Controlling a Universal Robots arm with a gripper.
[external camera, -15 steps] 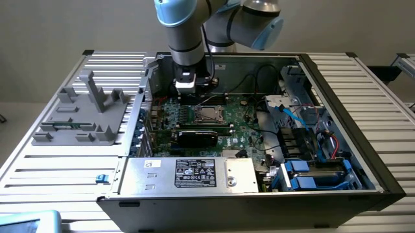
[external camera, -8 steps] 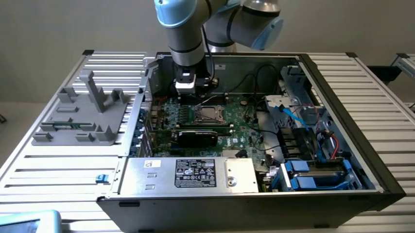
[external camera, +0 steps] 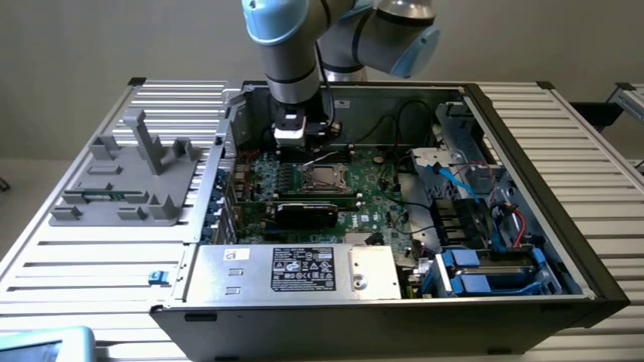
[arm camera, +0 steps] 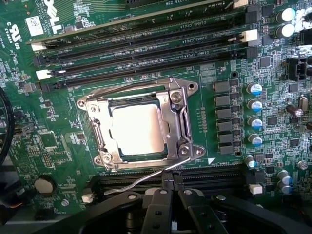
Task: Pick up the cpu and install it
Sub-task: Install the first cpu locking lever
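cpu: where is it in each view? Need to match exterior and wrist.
Exterior view: the cpu is the pale square in the socket at the middle of the motherboard, just above the black card in the picture.
Wrist view: the cpu is the bright square seated in the socket, between two banks of memory slots.
Shared landmark: the socket's metal frame around the cpu.

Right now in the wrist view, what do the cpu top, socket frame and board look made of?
The cpu: metal lid by the look, smooth pale silver-beige, glaring under the light.
Socket frame: likely stamped steel, bright satin sheen, screw heads at its corners.
Motherboard: green coated laminate, probably fibreglass, white print and fine traces.
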